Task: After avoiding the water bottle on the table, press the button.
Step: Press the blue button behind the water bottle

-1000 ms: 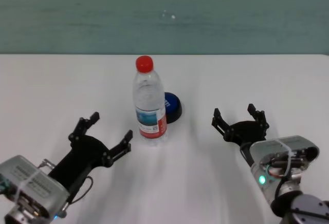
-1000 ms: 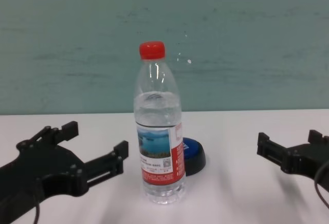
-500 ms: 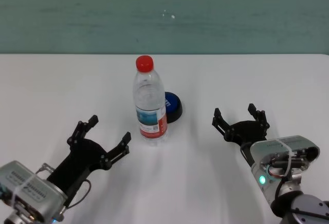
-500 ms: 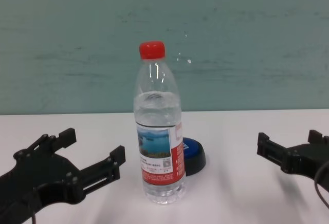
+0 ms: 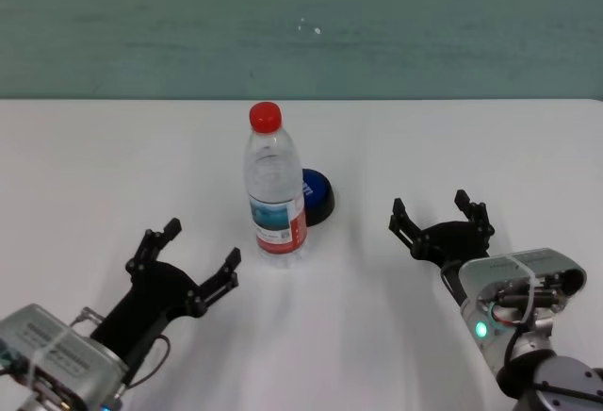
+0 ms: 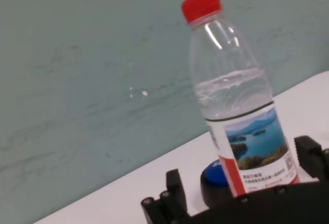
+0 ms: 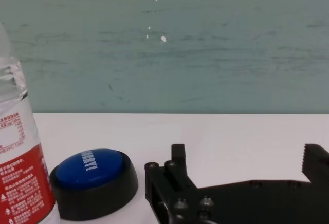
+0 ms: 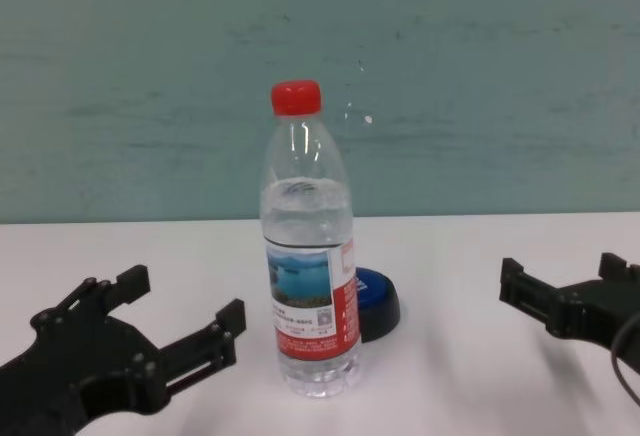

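Observation:
The water bottle (image 5: 274, 190), clear with a red cap and a red-and-blue label, stands upright mid-table. The button (image 5: 318, 195), blue-domed on a black base, sits just behind it and to the right, partly hidden by it in the chest view (image 8: 379, 301). My left gripper (image 5: 201, 244) is open, low over the table (image 5: 94, 166), in front of the bottle and to its left, touching nothing. My right gripper (image 5: 430, 205) is open to the right of the button, with white tabletop between them. The right wrist view shows the button (image 7: 92, 175) beside the bottle's label (image 7: 20, 183).
A teal wall runs behind the table's far edge. White tabletop stretches on both sides of the bottle and between the two grippers.
My left gripper has drawn back a little toward the near edge, away from the bottle. The right gripper, bottle and button have not moved.

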{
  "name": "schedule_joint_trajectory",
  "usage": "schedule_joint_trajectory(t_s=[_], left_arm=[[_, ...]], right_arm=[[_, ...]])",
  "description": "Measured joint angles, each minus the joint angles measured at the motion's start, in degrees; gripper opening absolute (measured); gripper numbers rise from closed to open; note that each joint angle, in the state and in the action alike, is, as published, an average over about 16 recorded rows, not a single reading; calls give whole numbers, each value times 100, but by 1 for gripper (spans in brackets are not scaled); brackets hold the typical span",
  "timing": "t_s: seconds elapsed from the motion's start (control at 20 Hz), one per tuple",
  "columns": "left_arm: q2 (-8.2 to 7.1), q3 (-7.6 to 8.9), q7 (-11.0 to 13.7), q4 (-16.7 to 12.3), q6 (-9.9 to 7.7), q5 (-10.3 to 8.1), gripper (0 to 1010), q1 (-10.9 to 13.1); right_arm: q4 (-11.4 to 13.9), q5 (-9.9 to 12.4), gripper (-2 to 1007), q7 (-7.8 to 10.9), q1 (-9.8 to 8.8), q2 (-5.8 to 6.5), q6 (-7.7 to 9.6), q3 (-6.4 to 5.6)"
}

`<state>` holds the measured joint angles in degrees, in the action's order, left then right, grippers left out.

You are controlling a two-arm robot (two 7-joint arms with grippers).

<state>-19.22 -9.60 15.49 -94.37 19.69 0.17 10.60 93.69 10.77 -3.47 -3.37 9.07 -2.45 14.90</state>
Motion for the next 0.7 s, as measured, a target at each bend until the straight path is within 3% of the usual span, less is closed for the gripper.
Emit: schedule_joint_trajectory(t_s=[0.7], left_arm=[[259, 156, -269, 182, -77, 152, 1000, 16]], right_arm=[[0, 0, 1004, 0, 0, 0, 0, 0]])
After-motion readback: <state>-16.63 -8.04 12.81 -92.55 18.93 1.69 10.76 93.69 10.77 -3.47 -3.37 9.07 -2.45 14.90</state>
